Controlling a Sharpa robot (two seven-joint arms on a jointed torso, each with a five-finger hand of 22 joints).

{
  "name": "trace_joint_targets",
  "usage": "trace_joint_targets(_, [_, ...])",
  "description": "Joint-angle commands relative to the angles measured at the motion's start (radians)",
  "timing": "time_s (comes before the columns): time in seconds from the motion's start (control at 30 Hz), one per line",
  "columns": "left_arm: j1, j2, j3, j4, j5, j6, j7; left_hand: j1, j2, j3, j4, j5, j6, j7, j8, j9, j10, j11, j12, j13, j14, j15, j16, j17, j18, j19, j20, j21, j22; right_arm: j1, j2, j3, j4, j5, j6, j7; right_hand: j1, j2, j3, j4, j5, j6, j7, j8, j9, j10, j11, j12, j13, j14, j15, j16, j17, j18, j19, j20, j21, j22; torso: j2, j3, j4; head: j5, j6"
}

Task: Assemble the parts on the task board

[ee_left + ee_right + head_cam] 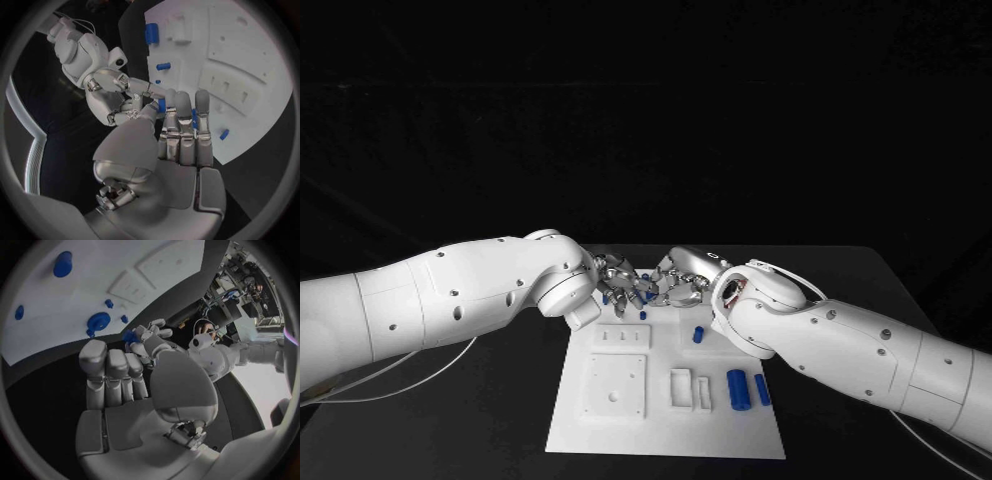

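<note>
The two hands meet above the far edge of the white task board (668,410), fingertips close together. In the head view the left hand (620,280) and the right hand (682,282) face each other just over the board's far rim, with small blue parts among and just below the fingers; one blue peg (646,311) stands on the board right under them.

In the left wrist view the left hand (178,135) has its fingers side by side, reaching toward the board, and a small blue part (162,104) sits between its thumb and fingers, touched also by the fingertips of the right hand (119,95). In the right wrist view the right hand (119,375) has its fingers straight and together, and the left hand (149,337) pinches a blue piece (129,336) at its fingertips. Whether the right hand truly grips that piece or only touches it, I cannot tell.

On the board lie a blue gear (98,321), a large blue cylinder (738,389) and a slimmer blue pin (762,389) near the right edge, and a short blue peg (698,334) beside the right wrist
</note>
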State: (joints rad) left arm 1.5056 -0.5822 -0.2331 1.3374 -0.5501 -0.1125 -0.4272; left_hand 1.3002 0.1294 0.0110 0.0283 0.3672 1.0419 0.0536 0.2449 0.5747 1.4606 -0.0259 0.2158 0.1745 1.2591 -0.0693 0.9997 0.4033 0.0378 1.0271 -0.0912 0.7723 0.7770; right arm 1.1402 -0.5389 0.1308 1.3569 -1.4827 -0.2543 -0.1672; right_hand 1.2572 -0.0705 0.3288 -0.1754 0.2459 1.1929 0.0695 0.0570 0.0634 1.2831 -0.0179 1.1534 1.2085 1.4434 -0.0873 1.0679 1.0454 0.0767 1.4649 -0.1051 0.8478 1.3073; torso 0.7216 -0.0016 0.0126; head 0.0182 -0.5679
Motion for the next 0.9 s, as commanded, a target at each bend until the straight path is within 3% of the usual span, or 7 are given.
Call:
trace_joint_targets(0.03, [-0.004, 0.004, -0.002, 0.004, -0.007, 0.02, 0.011, 0.01, 0.005, 0.049, -0.04, 0.005, 0.043, -0.027, 0.004, 0.016, 0.018, -0.003, -0.008, -0.003, 0.005, -0.007, 0.009, 0.004, -0.003, 0.003, -0.003, 0.006, 0.005, 0.002, 0.003, 0.003, -0.002, -0.003, 0.001, 0.008, -0.012, -0.003, 0.002, 0.004, 0.006, 0.002, 0.001, 0.005, 0.001, -0.002, -0.004, 0.0, -0.001, 0.004, 0.0, -0.001, -0.001, 0.004, 0.043, -0.001, -0.003, 0.102, 0.0, 0.0005, -0.0008, -0.001, 0.0])
trace_joint_targets(0.13, [-0.004, 0.004, -0.002, 0.006, -0.006, 0.0, 0.028, 0.005, -0.001, 0.074, -0.059, 0.02, 0.076, -0.033, -0.02, 0.043, 0.045, -0.01, -0.018, -0.006, 0.013, -0.013, 0.023, 0.018, -0.005, 0.003, -0.01, 0.018, 0.019, 0.002, 0.005, 0.002, -0.006, -0.003, -0.002, 0.007, -0.017, -0.009, -0.005, 0.01, 0.01, -0.008, 0.002, 0.005, 0.0, -0.007, -0.003, -0.007, -0.008, 0.003, 0.001, -0.005, -0.004, 0.005, 0.042, -0.001, -0.007, 0.1, 0.0, 0.0006, -0.0011, -0.002, 0.0])
trace_joint_targets(0.17, [-0.004, 0.004, -0.002, 0.007, -0.005, -0.006, 0.032, 0.0, -0.009, 0.08, -0.065, 0.059, 0.089, -0.035, -0.026, 0.054, 0.05, -0.013, -0.013, -0.004, 0.015, -0.016, 0.026, 0.022, -0.005, 0.002, -0.012, 0.021, 0.023, 0.002, 0.005, 0.002, -0.008, -0.003, -0.004, 0.006, -0.022, -0.014, -0.012, 0.015, 0.009, -0.015, 0.003, 0.004, 0.0, -0.008, -0.002, -0.011, -0.011, 0.003, 0.002, -0.007, -0.006, 0.006, 0.042, -0.001, -0.01, 0.1, 0.0, 0.001, -0.0014, -0.003, 0.0])
trace_joint_targets(0.33, [-0.004, 0.003, -0.002, 0.011, -0.001, -0.038, 0.049, -0.025, -0.034, 0.102, -0.087, 0.151, 0.131, -0.045, -0.056, 0.092, 0.053, -0.023, 0.028, 0.01, 0.032, -0.025, 0.039, 0.033, -0.005, 0.011, -0.021, 0.033, 0.035, 0.002, 0.004, -0.001, -0.012, -0.001, -0.025, 0.005, -0.025, -0.037, -0.082, 0.054, 0.005, -0.097, 0.024, 0.005, -0.001, -0.028, 0.011, -0.048, -0.045, 0.001, 0.01, -0.024, -0.021, 0.014, 0.04, 0.007, -0.031, 0.095, 0.0, 0.0011, -0.0023, -0.004, 0.001])
trace_joint_targets(0.5, [-0.004, 0.002, -0.002, 0.008, 0.0, -0.049, 0.05, -0.067, -0.055, 0.137, -0.119, 0.207, 0.17, -0.052, -0.097, 0.126, 0.054, -0.033, 0.075, 0.021, 0.049, -0.034, 0.055, 0.055, -0.007, 0.017, -0.031, 0.052, 0.052, 0.001, -0.002, -0.003, -0.01, 0.003, -0.057, 0.008, 0.011, -0.045, -0.181, 0.117, -0.001, -0.141, 0.034, 0.006, 0.0, -0.045, 0.019, -0.068, -0.075, -0.002, 0.018, -0.035, -0.032, 0.022, 0.043, 0.017, -0.052, 0.093, -0.001, 0.0006, -0.0015, -0.004, 0.002])
trace_joint_targets(0.7, [-0.004, 0.001, -0.002, 0.002, -0.002, -0.042, 0.034, -0.1, -0.063, 0.159, -0.147, 0.245, 0.204, -0.059, -0.134, 0.16, 0.054, -0.039, 0.111, 0.025, 0.064, -0.041, 0.062, 0.079, -0.008, 0.021, -0.038, 0.065, 0.066, -0.008, -0.03, -0.003, 0.004, 0.009, -0.09, 0.018, 0.03, -0.056, -0.252, 0.16, 0.003, -0.172, 0.04, 0.006, -0.001, -0.062, 0.025, -0.078, -0.098, -0.008, 0.021, -0.047, -0.046, 0.026, 0.043, 0.02, -0.078, 0.09, -0.001, 0.0028, -0.0014, -0.005, 0.001])
trace_joint_targets(0.9, [-0.004, -0.003, -0.003, -0.004, -0.015, -0.018, 0.007, -0.116, -0.069, 0.168, -0.17, 0.263, 0.23, -0.062, -0.165, 0.17, 0.055, -0.044, 0.14, 0.028, 0.078, -0.047, 0.065, 0.097, -0.01, 0.025, -0.044, 0.075, 0.077, -0.024, -0.09, 0.002, 0.031, 0.033, -0.049, 0.055, 0.051, -0.054, -0.26, 0.16, 0.047, -0.196, 0.043, 0.004, -0.002, -0.07, 0.026, -0.083, -0.107, -0.012, 0.022, -0.05, -0.05, 0.026, 0.042, 0.021, -0.087, 0.089, -0.001, 0.0022, -0.0027, -0.002, 0.004])
